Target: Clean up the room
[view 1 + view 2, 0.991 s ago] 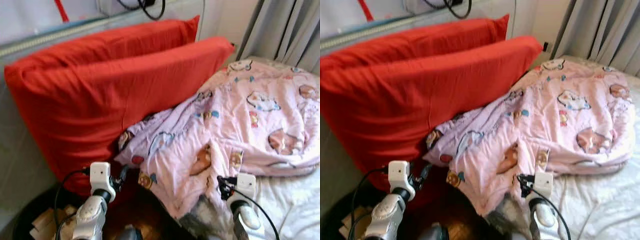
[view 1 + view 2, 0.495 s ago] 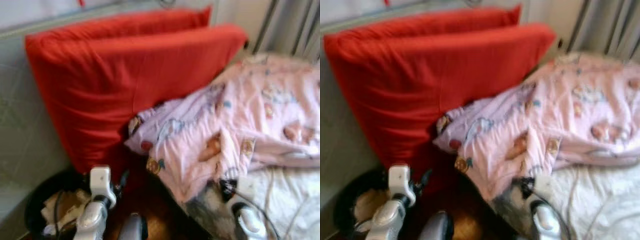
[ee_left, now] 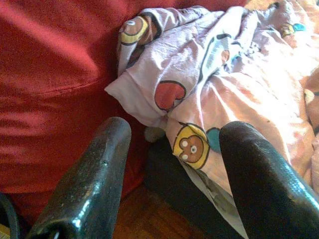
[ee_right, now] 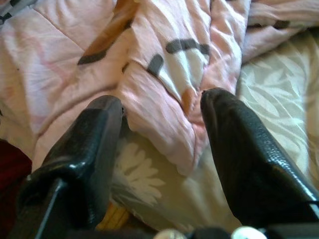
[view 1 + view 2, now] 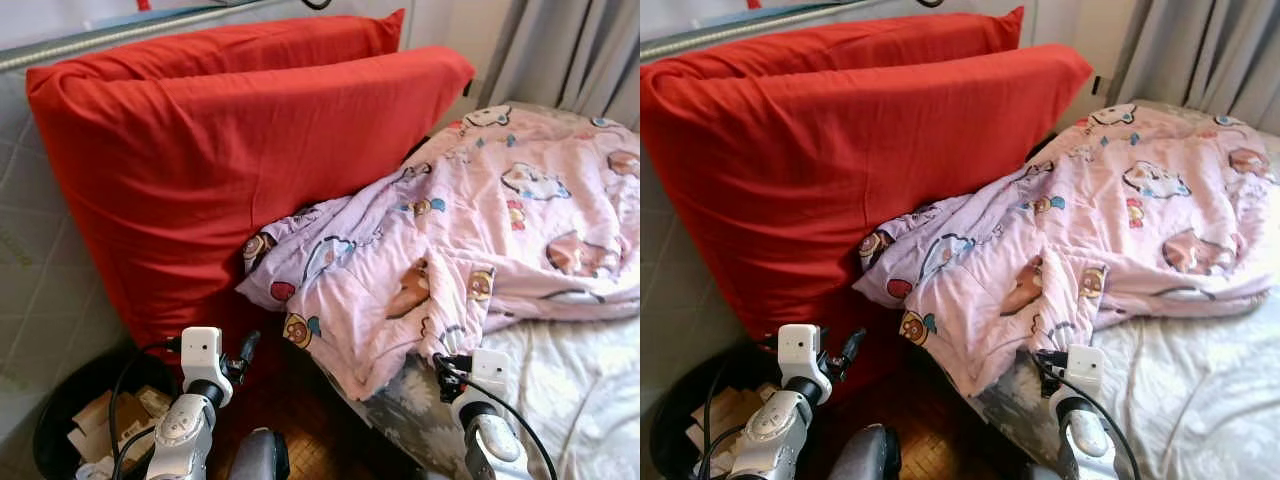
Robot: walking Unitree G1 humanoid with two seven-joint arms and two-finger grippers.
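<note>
**Bed unmade, both hands empty at the blanket's edge**

Tidying looks barely begun, judging by how things lie. The pink cartoon-print blanket (image 5: pixel 470 230) sits crumpled in a heap across the head of the bed, one corner spilling over the mattress edge toward the floor and its upper folds pushed against the front red pillow (image 5: pixel 240 180). A second red pillow (image 5: pixel 250 45) stands just behind the first, both leaning against the wall. The white patterned sheet (image 5: pixel 570 390) shows bare beside the heap, so the blanket has yet to be spread or folded.

The left hand (image 3: pixel 172 164) is low near the foot of the front pillow, its two black fingers spread wide and holding nothing; the wrist view looks between them at the blanket's hanging corner, which is close ahead but not touched. The right hand (image 4: pixel 159 149) is over the mattress edge, also spread and empty, with a bunched fold of blanket lying between and just beyond its fingertips; whether the fold touches them cannot be told.

What is left, as I judge it: take hold of the blanket, pull it flat over the bed and square the pillows.

Around this, a dark bin (image 5: pixel 75 425) with paper and cardboard scraps stands on the floor by the wall, just beside the left arm, and grey curtains (image 5: pixel 570 50) hang past the far side of the bed. The front pillow is the likely hindrance, since the blanket is wedged against it, and the bin crowds the left arm's space.
</note>
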